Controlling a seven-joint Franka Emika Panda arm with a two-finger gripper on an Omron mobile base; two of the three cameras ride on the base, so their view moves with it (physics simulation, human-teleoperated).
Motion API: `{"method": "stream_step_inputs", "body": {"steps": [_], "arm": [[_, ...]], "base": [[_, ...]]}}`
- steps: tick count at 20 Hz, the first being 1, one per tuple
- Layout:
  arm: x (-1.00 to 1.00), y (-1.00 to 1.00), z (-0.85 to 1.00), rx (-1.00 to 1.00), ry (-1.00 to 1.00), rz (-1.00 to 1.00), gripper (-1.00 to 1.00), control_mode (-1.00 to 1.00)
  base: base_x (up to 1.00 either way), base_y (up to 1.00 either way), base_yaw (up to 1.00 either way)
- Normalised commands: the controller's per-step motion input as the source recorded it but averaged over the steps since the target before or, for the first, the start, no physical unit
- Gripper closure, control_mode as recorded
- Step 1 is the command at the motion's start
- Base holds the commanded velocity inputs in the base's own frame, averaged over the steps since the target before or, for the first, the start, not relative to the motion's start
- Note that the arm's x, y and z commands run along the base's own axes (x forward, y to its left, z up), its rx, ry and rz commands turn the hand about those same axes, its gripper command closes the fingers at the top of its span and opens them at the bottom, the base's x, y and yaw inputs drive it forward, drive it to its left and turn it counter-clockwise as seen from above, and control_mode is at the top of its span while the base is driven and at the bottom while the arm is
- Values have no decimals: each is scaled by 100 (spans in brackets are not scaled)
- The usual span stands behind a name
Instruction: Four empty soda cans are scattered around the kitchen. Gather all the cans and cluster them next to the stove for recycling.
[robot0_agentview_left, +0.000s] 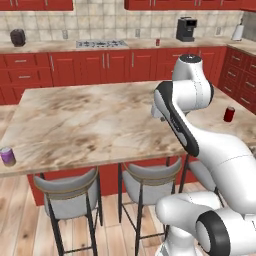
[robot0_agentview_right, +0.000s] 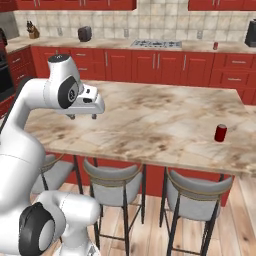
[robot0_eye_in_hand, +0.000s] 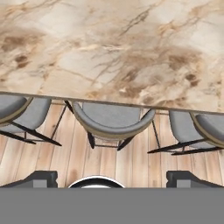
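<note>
My gripper (robot0_agentview_right: 83, 117) hangs open and empty over the front middle part of the island (robot0_agentview_right: 150, 120). In the hand view its fingertips (robot0_eye_in_hand: 41, 177) stand wide apart above the island's front edge. A red soda can (robot0_agentview_right: 220, 133) stands upright on the island's right side, far from the gripper; it is also the red can (robot0_agentview_left: 229, 114) in the left base view. A purple soda can (robot0_agentview_left: 7, 156) stands at the island's front left corner. Another red can (robot0_agentview_left: 158, 42) sits on the back counter just right of the stove (robot0_agentview_left: 102, 44), likewise the can (robot0_agentview_right: 215, 46) and stove (robot0_agentview_right: 156, 44).
Grey stools (robot0_agentview_left: 67, 192) (robot0_agentview_right: 117, 180) (robot0_eye_in_hand: 113, 120) are tucked under the island's front edge. On the back counter stand a black coffee machine (robot0_agentview_left: 186, 29), a dark toaster (robot0_agentview_left: 17, 37) and a paper towel roll (robot0_agentview_left: 237, 31). Red cabinets line the walls.
</note>
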Motion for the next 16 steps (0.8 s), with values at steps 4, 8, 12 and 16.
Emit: {"method": "stream_step_inputs", "body": {"steps": [4,8,12,16], "arm": [[0,0,0,0,0,0,-100,100],[0,0,0,0,0,0,-100,100],[0,0,0,0,0,0,-100,100],[0,0,0,0,0,0,-100,100]], "base": [[-27,13,0],[-8,41,0],[0,56,0],[0,58,0]]}}
